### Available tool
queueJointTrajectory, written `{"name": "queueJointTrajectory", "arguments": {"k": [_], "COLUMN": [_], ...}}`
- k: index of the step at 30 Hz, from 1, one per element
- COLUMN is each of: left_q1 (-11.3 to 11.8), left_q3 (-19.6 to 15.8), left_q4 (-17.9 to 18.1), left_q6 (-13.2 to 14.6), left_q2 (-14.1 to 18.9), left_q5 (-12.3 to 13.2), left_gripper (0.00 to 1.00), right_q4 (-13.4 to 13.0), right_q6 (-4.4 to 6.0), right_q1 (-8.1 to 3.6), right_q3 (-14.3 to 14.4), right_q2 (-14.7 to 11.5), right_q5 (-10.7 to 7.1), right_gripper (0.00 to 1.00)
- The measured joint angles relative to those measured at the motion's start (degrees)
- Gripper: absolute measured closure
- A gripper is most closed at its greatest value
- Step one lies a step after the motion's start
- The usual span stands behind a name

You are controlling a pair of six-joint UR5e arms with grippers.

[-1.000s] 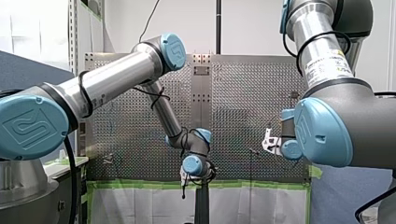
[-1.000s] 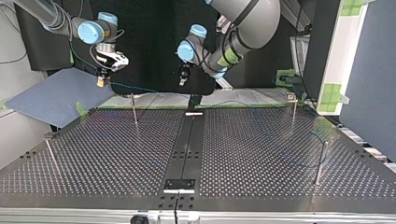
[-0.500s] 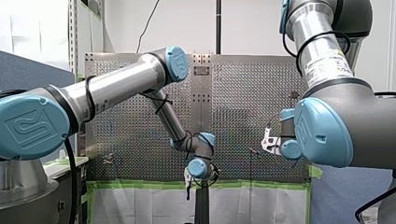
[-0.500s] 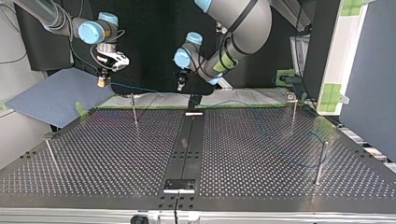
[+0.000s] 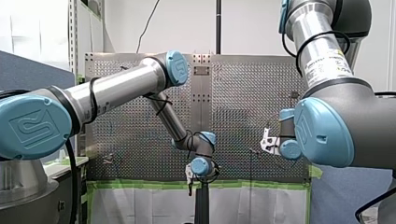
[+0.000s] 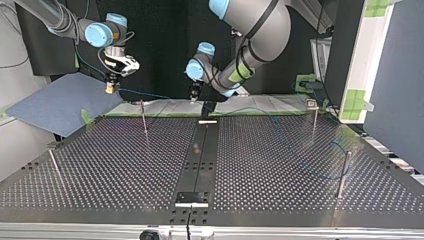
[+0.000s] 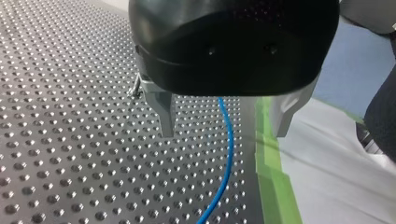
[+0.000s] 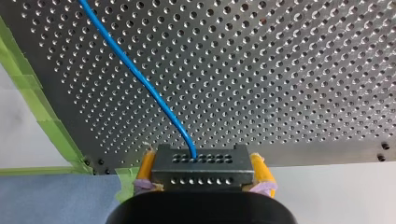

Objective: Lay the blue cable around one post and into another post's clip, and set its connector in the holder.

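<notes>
On the table (image 6: pixel 275 165), seemingly four posts (image 6: pixel 143 117); right pincer (image 8: pixel 203 173) grips one connector (image 8: pixel 201 161), left pincer (image 7: pixel 223 133) gapes.

Even, bright room light washes the perforated counter (image 6: pixel 280 150), its studs glinting in the left wrist view. The black housing of my left tool (image 7: pixel 223 134) looms dark and soft-focused at twelve o'clock there; the front view's white wall (image 5: pixel 187 23) glares at twelve o'clock.

blue cable (image 7: pixel 228 154) cut off, clip (image 6: pixel 312 103) tiny
</notes>
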Motion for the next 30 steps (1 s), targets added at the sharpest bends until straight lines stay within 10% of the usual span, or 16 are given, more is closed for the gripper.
{"name": "queueJointTrajectory", "arguments": {"k": [30], "left_q1": [2.30], "left_q3": [5.38], "left_q4": [-4.29], "left_q6": [-0.46], "left_q2": [-4.23], "left_q5": [0.21], "left_gripper": [0.00], "right_q4": [0.00], "right_q6": [-0.57], "right_q1": [0.02], "right_q3": [0.00], "right_q2": [-0.01], "right_q5": [0.00], "right_gripper": [1.00]}}
